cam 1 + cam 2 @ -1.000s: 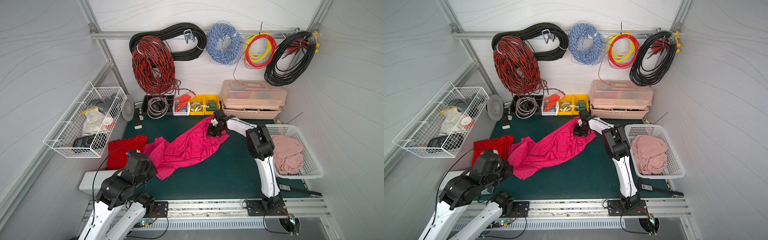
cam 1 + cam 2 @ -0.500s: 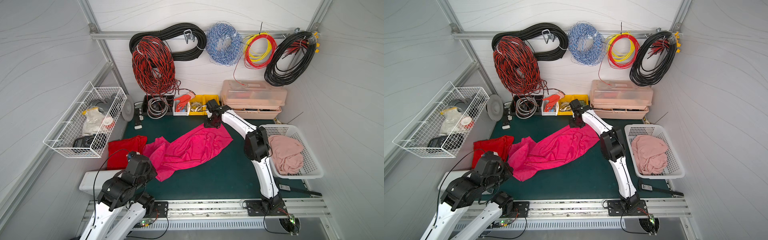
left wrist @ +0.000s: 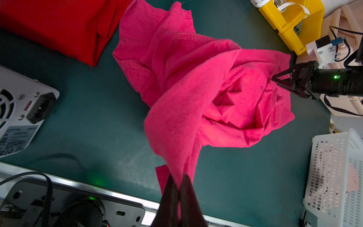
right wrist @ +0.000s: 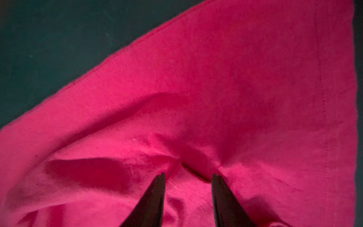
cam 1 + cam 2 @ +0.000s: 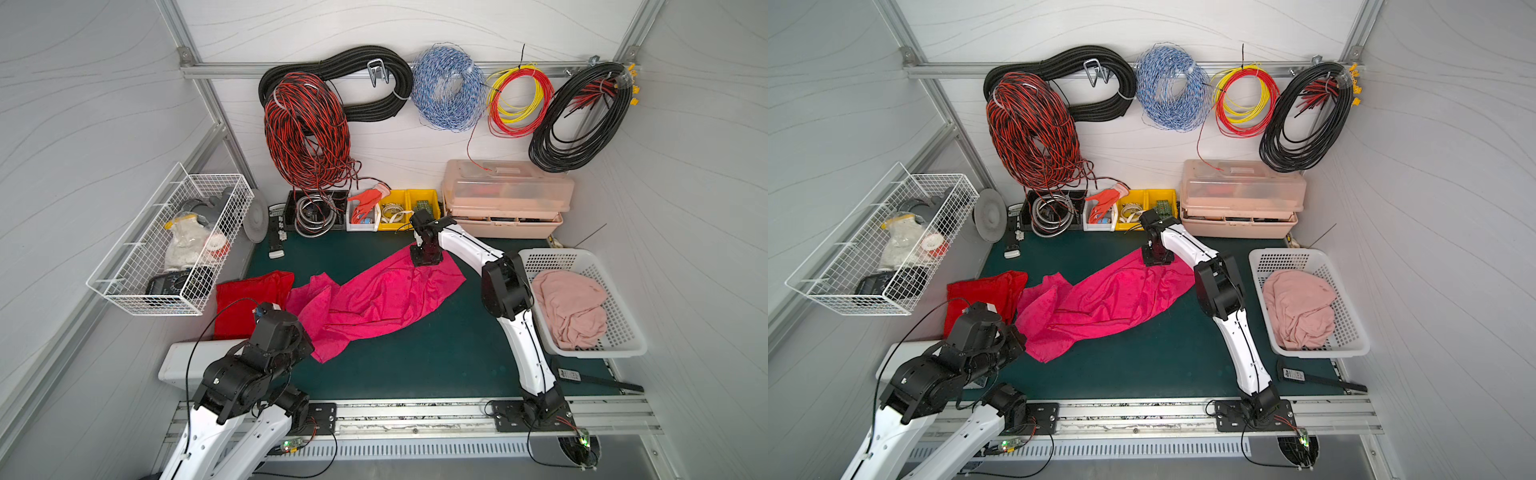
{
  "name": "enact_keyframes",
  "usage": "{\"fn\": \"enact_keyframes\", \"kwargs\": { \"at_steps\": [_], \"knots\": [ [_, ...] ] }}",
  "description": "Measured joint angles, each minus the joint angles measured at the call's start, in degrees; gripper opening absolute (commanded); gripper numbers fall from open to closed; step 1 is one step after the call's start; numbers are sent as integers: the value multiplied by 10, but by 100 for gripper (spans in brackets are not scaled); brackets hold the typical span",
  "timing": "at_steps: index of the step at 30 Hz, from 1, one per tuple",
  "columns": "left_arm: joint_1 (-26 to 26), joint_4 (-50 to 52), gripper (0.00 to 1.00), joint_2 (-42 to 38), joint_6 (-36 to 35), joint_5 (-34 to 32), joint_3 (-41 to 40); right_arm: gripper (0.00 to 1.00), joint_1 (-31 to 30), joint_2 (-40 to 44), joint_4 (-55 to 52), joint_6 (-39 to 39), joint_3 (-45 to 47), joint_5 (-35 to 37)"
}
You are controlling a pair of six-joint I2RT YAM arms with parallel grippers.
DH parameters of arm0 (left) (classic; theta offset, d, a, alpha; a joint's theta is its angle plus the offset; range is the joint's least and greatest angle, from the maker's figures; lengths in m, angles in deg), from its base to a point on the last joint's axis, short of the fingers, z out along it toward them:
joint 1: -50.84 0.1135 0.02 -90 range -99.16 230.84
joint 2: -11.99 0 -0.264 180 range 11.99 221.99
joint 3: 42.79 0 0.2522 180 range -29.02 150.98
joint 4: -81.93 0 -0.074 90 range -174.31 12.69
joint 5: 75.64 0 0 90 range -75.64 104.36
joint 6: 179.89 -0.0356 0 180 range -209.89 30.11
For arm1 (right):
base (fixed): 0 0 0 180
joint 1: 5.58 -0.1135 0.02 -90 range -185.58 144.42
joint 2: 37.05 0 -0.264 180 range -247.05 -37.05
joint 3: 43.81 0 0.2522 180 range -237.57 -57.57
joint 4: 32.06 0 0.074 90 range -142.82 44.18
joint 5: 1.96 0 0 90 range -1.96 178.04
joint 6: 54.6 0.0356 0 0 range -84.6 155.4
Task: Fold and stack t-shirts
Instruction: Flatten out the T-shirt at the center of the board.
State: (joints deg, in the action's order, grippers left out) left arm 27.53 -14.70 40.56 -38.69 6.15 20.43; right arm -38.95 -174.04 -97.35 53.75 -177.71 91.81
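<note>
The magenta-pink t-shirt [image 5: 374,297] [image 5: 1100,303] lies crumpled and stretched diagonally across the green mat. My left gripper [image 3: 177,176] is shut on its near corner and holds that corner up off the mat. My right gripper [image 4: 189,175] [image 5: 424,259] points down onto the shirt's far end. It is open, with both fingertips [image 4: 162,177] touching the cloth and a small wrinkle between them. The left wrist view shows the same spread jaws at the cloth's far edge. The deeper red t-shirt [image 5: 249,301] [image 3: 59,25] lies folded at the mat's left, touching the pink one.
A white plastic basket [image 5: 623,345] holding pale pink cloth stands at the right. A beige toolbox [image 5: 505,195], yellow bins [image 5: 409,199] and an orange glove [image 5: 368,199] line the back. A wire basket [image 5: 124,291] hangs on the left wall. A power supply [image 3: 17,110] sits by the left arm.
My right gripper opened and let go of the shirt's far end, drew back toward the bins, then came down onto that end again. The far end now lies flatter. The left gripper keeps its hold.
</note>
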Motion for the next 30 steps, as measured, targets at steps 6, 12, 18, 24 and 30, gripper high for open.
{"fn": "enact_keyframes", "kwargs": {
  "at_steps": [6, 12, 18, 24, 30],
  "knots": [
    [0, 0, 0, 0, 0, 0, 0, 33, 0, 0, 0, 2, 18, 1],
    [0, 0, 0, 0, 0, 0, 0, 2, 0, 0, 0, -1, 18, 1],
    [0, 0, 0, 0, 0, -1, 0, 0, 0, 0, 0, 2, 18, 4],
    [0, -1, 0, 4, -4, -3, 0, 0, 2, 30, 3, 2, 58, 32],
    [0, -34, 0, 70, -17, -14, 0, 0, 26, 187, 4, 5, 181, 53]
  ]
}}
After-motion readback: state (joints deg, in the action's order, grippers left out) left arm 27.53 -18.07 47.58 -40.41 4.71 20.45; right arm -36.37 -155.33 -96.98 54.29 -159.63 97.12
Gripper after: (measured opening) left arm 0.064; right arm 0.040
